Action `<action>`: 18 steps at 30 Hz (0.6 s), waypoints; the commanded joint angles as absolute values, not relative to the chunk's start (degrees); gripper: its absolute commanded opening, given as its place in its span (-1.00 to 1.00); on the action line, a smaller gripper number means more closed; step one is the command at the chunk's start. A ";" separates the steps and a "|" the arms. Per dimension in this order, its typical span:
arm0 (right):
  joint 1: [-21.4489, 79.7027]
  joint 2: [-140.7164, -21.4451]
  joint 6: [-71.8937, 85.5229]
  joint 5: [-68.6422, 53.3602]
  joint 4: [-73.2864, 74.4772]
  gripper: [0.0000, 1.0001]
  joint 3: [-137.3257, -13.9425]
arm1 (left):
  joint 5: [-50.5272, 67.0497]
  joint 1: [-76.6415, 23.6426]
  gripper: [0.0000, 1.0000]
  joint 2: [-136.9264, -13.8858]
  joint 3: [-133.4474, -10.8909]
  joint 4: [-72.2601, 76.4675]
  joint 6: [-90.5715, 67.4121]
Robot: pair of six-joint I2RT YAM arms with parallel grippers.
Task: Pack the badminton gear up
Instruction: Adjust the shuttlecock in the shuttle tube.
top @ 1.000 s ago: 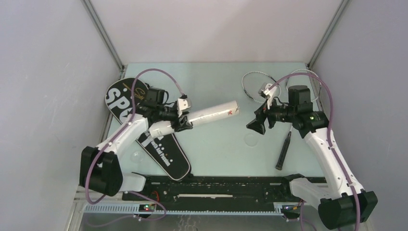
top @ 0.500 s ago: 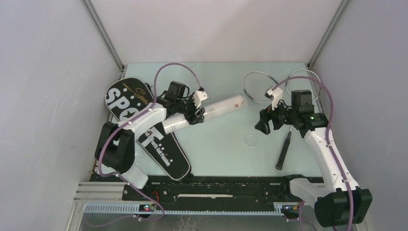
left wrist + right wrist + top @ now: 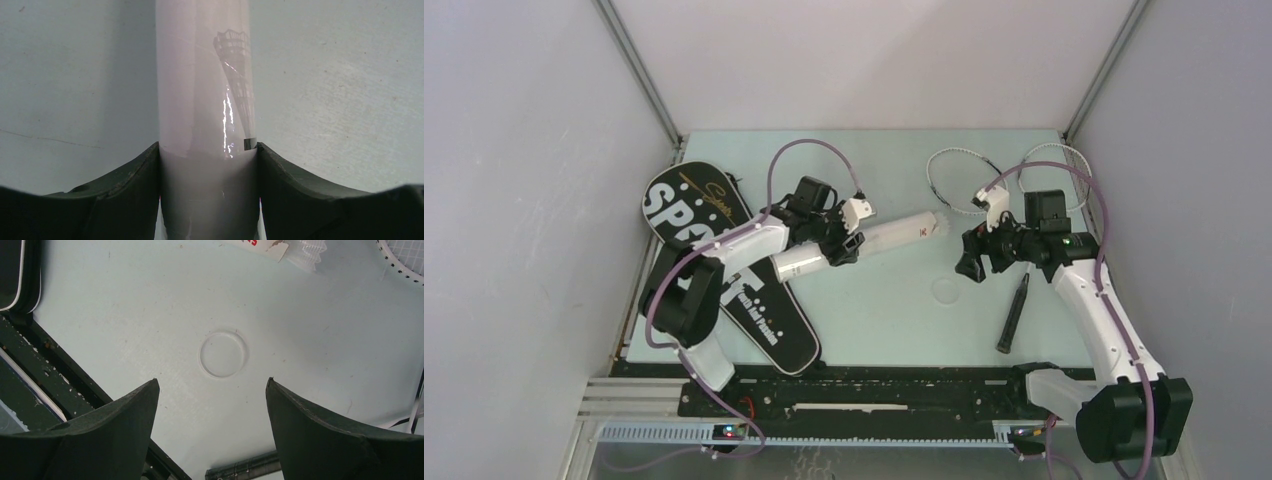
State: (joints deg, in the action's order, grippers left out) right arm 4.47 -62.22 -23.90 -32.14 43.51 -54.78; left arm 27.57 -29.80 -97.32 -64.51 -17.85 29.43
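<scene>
Clamping the white tube [image 3: 894, 232] mid-table, the left gripper [image 3: 840, 245] pinches both its sides; the right gripper [image 3: 970, 263] gapes empty. Racquets [image 3: 962, 180] lie loose at one o'clock, bag [image 3: 674, 205] at nine — most packing remains, I judge.

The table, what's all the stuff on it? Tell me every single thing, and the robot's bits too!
tube: one, white, in the middle, held by the left gripper.
shuttlecock: one showing, white, poking out of the tube's open end.
racquets: two, silver-white hoops at the far right; only one black handle shows.
bag: one, black, lettered "SPORT", on the left side.
lid: one, clear and round, flat on the table.
table: one, pale green.
left gripper: black fingers, shut on the tube.
right gripper: black fingers, open, above the lid.
</scene>
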 commanded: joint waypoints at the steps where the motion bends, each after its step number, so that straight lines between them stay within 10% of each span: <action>1: 4.13 -62.77 -24.18 -32.58 42.80 0.73 -54.87 | 29.89 -30.47 -0.26 -98.34 -68.32 -14.97 33.55; 18: 4.13 -63.95 -22.72 -24.87 38.77 0.69 -52.90 | 34.54 -30.94 -0.24 -102.44 -69.73 -14.13 37.39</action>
State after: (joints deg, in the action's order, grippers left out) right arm 4.47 -63.24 -23.73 -27.68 42.24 -52.86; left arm 30.50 -30.52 -102.78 -66.85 -17.15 34.98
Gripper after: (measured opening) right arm 0.843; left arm 0.668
